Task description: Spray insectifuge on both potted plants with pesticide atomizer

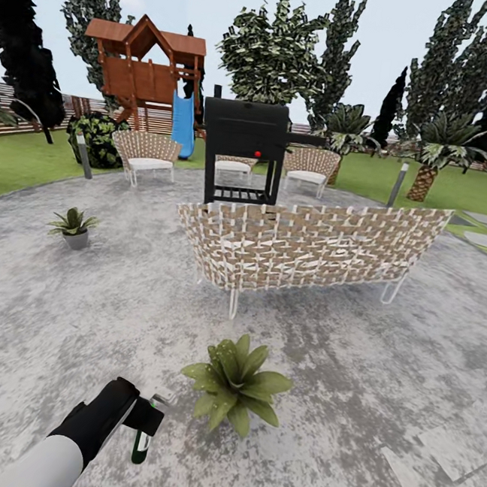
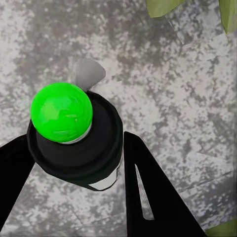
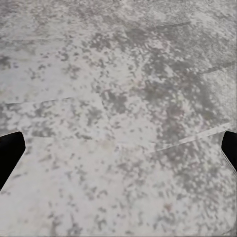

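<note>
Holding the pesticide atomizer (image 1: 144,435) low over the paved patio (image 1: 99,318), the left gripper (image 1: 140,421) has its fingers (image 2: 148,197) pinching the bottle just under the trigger head, one dark finger on each side. In the left wrist view the green spot (image 2: 61,112) on top of the head looks straight back at the camera, with the grey nozzle poking out beyond it. The bottle hangs upright, which looks sensible to me: it keeps the nozzle free to point toward the leaves.

The nearer potted plant (image 1: 235,382) sits just beside the bottle, a low rosette of broad leaves spread over the paving; its leaf tips edge into the left wrist view. The second potted plant (image 1: 74,226) stands well apart in its grey pot, near the lawn. A woven sofa (image 1: 304,243) and a black grill (image 1: 243,149) lie beyond.

The right gripper (image 3: 118,148) hangs over bare paving with its fingers spread wide and nothing between them, idle for now.

My guess is the pick-up is done and spraying the second plant comes next.
</note>
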Controlling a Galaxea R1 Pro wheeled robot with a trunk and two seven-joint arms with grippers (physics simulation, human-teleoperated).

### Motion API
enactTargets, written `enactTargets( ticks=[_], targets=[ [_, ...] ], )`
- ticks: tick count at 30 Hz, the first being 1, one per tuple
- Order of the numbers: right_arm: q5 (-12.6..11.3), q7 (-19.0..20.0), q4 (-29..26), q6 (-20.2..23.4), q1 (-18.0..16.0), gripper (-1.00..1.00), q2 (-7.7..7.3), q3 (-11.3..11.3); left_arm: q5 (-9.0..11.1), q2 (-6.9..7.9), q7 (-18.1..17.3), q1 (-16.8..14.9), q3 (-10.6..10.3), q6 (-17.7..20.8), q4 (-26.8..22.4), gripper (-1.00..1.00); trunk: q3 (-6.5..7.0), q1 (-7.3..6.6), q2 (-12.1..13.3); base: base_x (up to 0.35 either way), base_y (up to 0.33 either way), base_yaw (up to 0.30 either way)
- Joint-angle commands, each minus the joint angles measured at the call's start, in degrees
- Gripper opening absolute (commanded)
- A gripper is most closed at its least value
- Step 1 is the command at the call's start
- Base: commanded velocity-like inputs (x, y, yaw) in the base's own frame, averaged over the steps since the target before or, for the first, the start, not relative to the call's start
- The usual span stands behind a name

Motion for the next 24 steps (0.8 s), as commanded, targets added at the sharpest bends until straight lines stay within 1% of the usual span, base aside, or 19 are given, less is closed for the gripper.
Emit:
enactTargets(
  ticks=[1, 4, 7, 11, 14, 22, 23, 24],
  targets=[
    [0.6, -0.3, 0.1, -0.2, 0.0, 1.0, -0.02, -0.3, -0.6, -0.01, -0.5, 0.0, -0.1, 0.3, -0.1, -1.0, -0.06, -0.01, 0.0, 0.0, -0.273, 0.278],
    [0.6, -0.4, 0.1, -0.2, 0.0, 1.0, -0.02, -0.3, -0.7, -0.01, -0.5, 0.0, -0.2, 0.4, -0.1, -1.0, -0.06, -0.01, 0.0, 0.0, -0.273, 0.252],
    [0.6, -0.5, 0.0, -0.2, 0.0, 1.0, -0.02, -0.4, -0.8, 0.42, -0.5, 0.0, -0.3, 0.6, 0.0, -1.0, -0.06, -0.01, 0.0, 0.0, -0.214, 0.01],
    [0.6, -0.5, 0.0, -0.2, 0.0, 1.0, -0.02, -0.4, -0.8, 0.43, -0.5, 0.0, -0.3, 0.6, 0.0, -1.0, -0.06, -0.01, 0.0, 0.0, -0.028, 0.008],
    [0.6, -0.5, 0.1, -0.2, 0.0, 1.0, -0.02, -0.4, -0.8, 0.27, -0.5, 0.0, -0.3, 0.6, 0.0, -1.0, -0.06, -0.01, 0.0, 0.0, -0.002, 0.113],
    [0.6, -0.5, 0.1, -0.2, 0.0, 1.0, -0.02, -0.4, -0.8, 0.11, -0.5, 0.1, -0.4, 0.6, 0.1, -1.0, -0.06, -0.01, 0.0, 0.0, 0.0, 0.255],
    [0.6, -0.5, 0.1, -0.2, 0.0, 1.0, -0.02, -0.3, -0.8, 0.1, -0.5, 0.4, -0.5, 0.5, 0.1, -1.0, -0.06, -0.01, 0.0, 0.0, 0.0, 0.237],
    [0.6, -0.5, 0.1, -0.2, 0.0, 1.0, -0.02, -0.4, -0.9, 0.05, -0.5, 0.8, -1.6, 0.5, 0.1, -1.0, -0.06, -0.01, 0.0, 0.0, 0.0, 0.128]
  ],
)
